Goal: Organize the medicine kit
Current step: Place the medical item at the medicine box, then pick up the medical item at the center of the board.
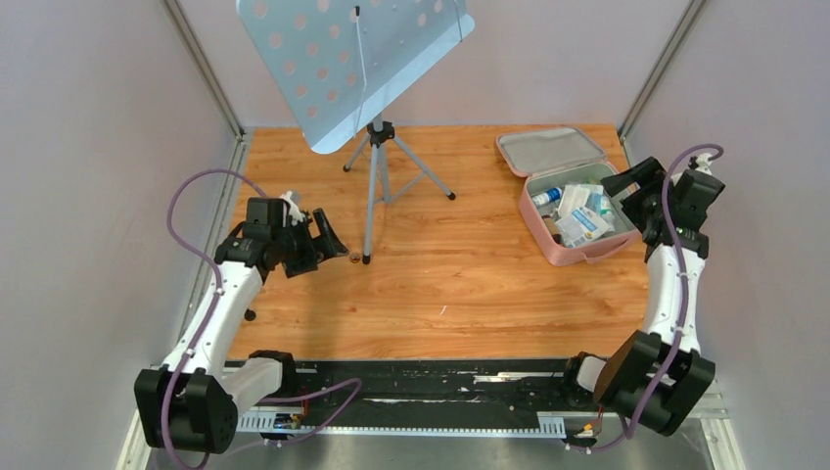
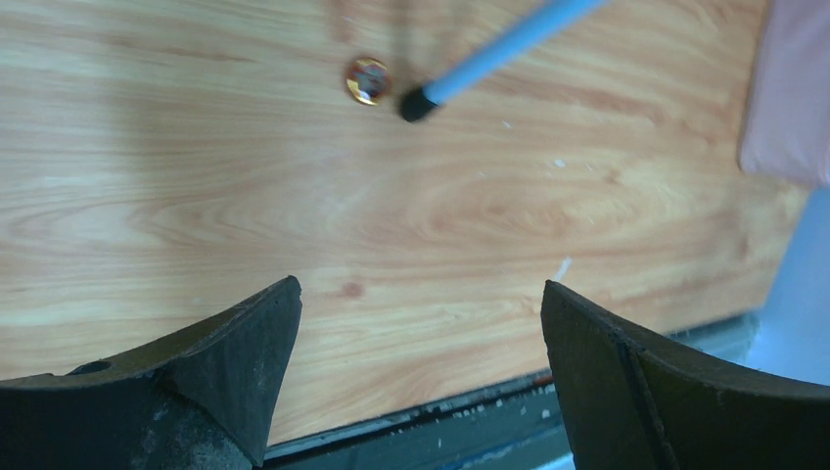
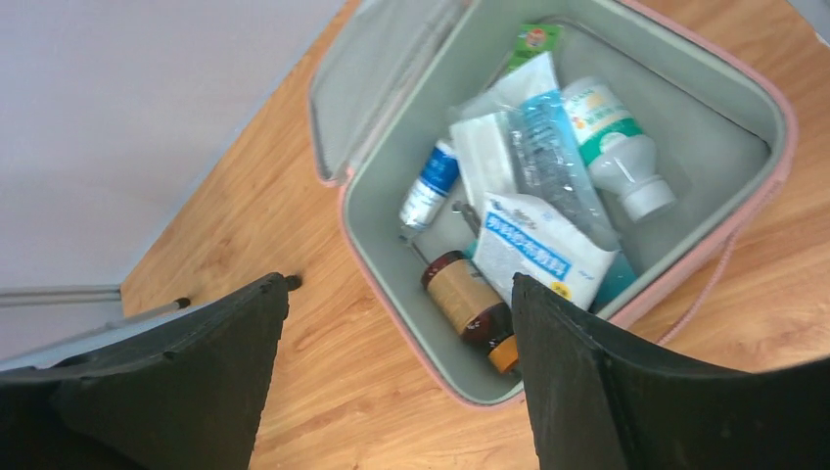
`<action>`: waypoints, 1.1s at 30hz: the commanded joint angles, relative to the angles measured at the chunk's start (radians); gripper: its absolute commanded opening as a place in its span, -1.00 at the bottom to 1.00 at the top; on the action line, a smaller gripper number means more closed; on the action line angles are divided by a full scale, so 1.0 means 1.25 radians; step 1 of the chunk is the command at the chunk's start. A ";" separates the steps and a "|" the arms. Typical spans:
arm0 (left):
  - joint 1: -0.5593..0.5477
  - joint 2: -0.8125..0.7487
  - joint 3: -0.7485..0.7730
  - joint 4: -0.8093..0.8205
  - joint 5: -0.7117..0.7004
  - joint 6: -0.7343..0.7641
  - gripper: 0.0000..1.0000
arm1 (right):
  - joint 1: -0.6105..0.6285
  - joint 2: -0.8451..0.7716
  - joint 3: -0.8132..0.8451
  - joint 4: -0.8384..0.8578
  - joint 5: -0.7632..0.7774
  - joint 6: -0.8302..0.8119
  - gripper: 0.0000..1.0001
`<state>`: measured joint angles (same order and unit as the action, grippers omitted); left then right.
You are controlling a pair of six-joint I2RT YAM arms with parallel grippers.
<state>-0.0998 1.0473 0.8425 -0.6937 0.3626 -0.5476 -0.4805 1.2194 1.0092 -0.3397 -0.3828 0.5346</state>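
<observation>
The medicine kit (image 1: 573,257) is a pink zip case lying at the right back of the wooden floor, its grey-lined lid (image 1: 550,150) folded back. Inside the medicine kit (image 3: 783,117) I see a brown bottle (image 3: 468,299), a white packet with blue print (image 3: 538,250), a white bottle with a green label (image 3: 617,147), a small blue-and-white tube (image 3: 429,186) and a clear wrapped packet (image 3: 548,157). My right gripper (image 3: 399,284) hovers open above the kit's near corner, holding nothing; from above the right gripper (image 1: 626,196) is at the kit's right side. My left gripper (image 1: 331,238) stands open and empty over bare wood at the left.
A music stand (image 1: 377,127) with a perforated blue-grey desk stands at the back centre on a tripod. One leg tip (image 2: 416,103) rests beside a small round coin-like disc (image 2: 368,80), just ahead of the left gripper (image 2: 421,286). Grey walls close in the left and right sides.
</observation>
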 commanded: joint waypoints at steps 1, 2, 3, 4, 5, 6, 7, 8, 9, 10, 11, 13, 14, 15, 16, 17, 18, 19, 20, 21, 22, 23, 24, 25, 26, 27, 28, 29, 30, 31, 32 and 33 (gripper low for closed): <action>0.033 0.017 0.017 -0.021 -0.174 -0.057 1.00 | 0.063 -0.055 0.030 -0.004 0.024 -0.017 0.65; 0.034 0.040 0.021 -0.019 -0.192 -0.055 1.00 | 0.079 -0.058 0.029 -0.004 0.029 -0.017 0.65; 0.034 0.056 0.031 -0.018 -0.227 -0.050 1.00 | 0.094 -0.060 0.028 -0.005 0.033 -0.017 0.65; 0.034 0.094 0.037 -0.016 -0.242 -0.047 0.96 | 0.110 -0.058 0.029 -0.004 0.034 -0.017 0.65; 0.034 0.114 0.052 -0.009 -0.254 -0.043 0.92 | 0.123 -0.056 0.030 -0.004 0.037 -0.017 0.65; 0.032 0.156 0.061 -0.005 -0.255 -0.042 0.83 | 0.135 -0.053 0.032 -0.006 0.038 -0.017 0.65; 0.030 0.175 0.076 0.010 -0.258 -0.045 0.80 | 0.145 -0.051 0.032 -0.006 0.039 -0.016 0.65; 0.018 0.209 0.084 0.029 -0.263 -0.050 0.74 | 0.152 -0.049 0.033 -0.006 0.039 -0.015 0.65; 0.008 0.224 0.100 0.035 -0.279 -0.055 0.71 | 0.158 -0.048 0.032 -0.007 0.039 -0.014 0.65; -0.014 0.254 0.110 0.045 -0.294 -0.058 0.69 | 0.163 -0.049 0.031 -0.008 0.040 -0.014 0.65; -0.026 0.268 0.129 0.048 -0.329 -0.061 0.67 | 0.167 -0.051 0.030 -0.010 0.042 -0.015 0.65; -0.061 0.318 0.154 0.053 -0.375 -0.069 0.62 | 0.173 -0.056 0.027 -0.012 0.044 -0.015 0.65; -0.073 0.353 0.162 0.053 -0.384 -0.074 0.58 | 0.174 -0.057 0.028 -0.014 0.044 -0.016 0.64; -0.077 0.370 0.173 0.053 -0.397 -0.078 0.57 | 0.176 -0.058 0.029 -0.017 0.043 -0.017 0.64; -0.082 0.400 0.177 0.061 -0.398 -0.082 0.54 | 0.177 -0.060 0.029 -0.022 0.044 -0.020 0.64; -0.088 0.421 0.181 0.066 -0.395 -0.083 0.53 | 0.177 -0.061 0.030 -0.024 0.043 -0.021 0.64; -0.092 0.429 0.184 0.078 -0.393 -0.088 0.50 | 0.178 -0.062 0.029 -0.027 0.044 -0.023 0.64; -0.105 0.443 0.185 0.084 -0.394 -0.089 0.44 | 0.178 -0.062 0.029 -0.029 0.045 -0.025 0.64; -0.111 0.450 0.190 0.092 -0.401 -0.093 0.41 | 0.178 -0.062 0.029 -0.030 0.044 -0.025 0.64; -0.125 0.464 0.193 0.093 -0.406 -0.095 0.36 | 0.178 -0.062 0.030 -0.032 0.044 -0.025 0.64; -0.132 0.471 0.200 0.094 -0.414 -0.099 0.34 | 0.180 -0.061 0.030 -0.031 0.043 -0.025 0.64; -0.144 0.487 0.202 0.096 -0.417 -0.102 0.31 | 0.179 -0.060 0.029 -0.032 0.042 -0.025 0.64; -0.148 0.496 0.207 0.100 -0.418 -0.107 0.30 | 0.180 -0.060 0.029 -0.031 0.040 -0.025 0.64; -0.156 0.511 0.210 0.102 -0.418 -0.109 0.29 | 0.181 -0.058 0.030 -0.032 0.039 -0.025 0.64; -0.160 0.518 0.214 0.102 -0.419 -0.114 0.28 | 0.182 -0.058 0.031 -0.032 0.038 -0.025 0.64; -0.166 0.525 0.215 0.104 -0.422 -0.118 0.27 | 0.183 -0.057 0.031 -0.033 0.038 -0.025 0.64; -0.170 0.527 0.214 0.107 -0.424 -0.121 0.27 | 0.184 -0.057 0.030 -0.033 0.039 -0.026 0.64; -0.174 0.527 0.213 0.112 -0.425 -0.124 0.26 | 0.184 -0.057 0.030 -0.033 0.039 -0.026 0.64; -0.176 0.526 0.209 0.115 -0.427 -0.126 0.26 | 0.185 -0.056 0.029 -0.033 0.039 -0.027 0.64; -0.179 0.526 0.207 0.120 -0.427 -0.128 0.25 | 0.185 -0.055 0.028 -0.033 0.039 -0.028 0.64; -0.180 0.526 0.205 0.122 -0.427 -0.129 0.25 | 0.185 -0.054 0.027 -0.033 0.038 -0.028 0.64; -0.181 0.531 0.205 0.124 -0.428 -0.130 0.24 | 0.185 -0.052 0.027 -0.034 0.038 -0.028 0.64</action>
<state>-0.3206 1.7115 1.0763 -0.5804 -0.1375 -0.6769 -0.2554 1.1599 1.0164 -0.3893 -0.3416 0.5163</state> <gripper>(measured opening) 0.629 0.822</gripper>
